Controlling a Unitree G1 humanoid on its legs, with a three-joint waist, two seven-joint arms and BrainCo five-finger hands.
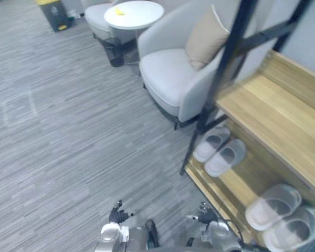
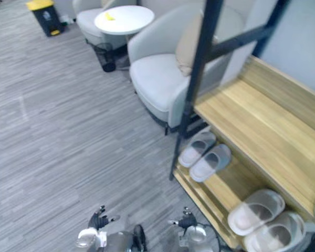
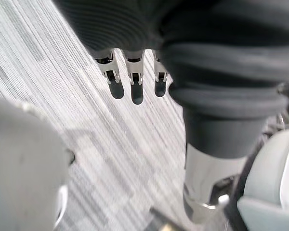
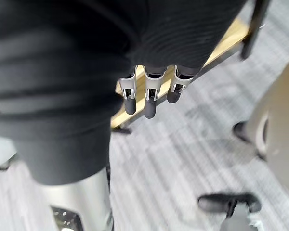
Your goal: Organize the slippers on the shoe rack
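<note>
**Slippers on rack, lower shelf; both hands empty**

Left hand [image 1: 117, 213] and right hand [image 1: 203, 215] are hanging low over carpet, fingers straight and relaxed, holding nothing.

The rack [image 1: 275, 113] is standing ahead and to the right of the right hand. A grey pair [image 1: 218, 150] is lying on its lower shelf, ahead of that hand. A pale pair [image 1: 282, 218] is lying on the same shelf, to that hand's right. Each pair is lying side by side, long axes running from the shelf's front edge to its back, toes seemingly inward.

A black post [image 1: 222, 68] is rising just beside the grey pair. Beyond it, an armchair [image 1: 168, 73] is carrying a cushion [image 1: 206, 39]. A table [image 1: 134, 14], basket [image 1: 114, 51] and bin [image 1: 53, 13] are standing far ahead of the left hand.
</note>
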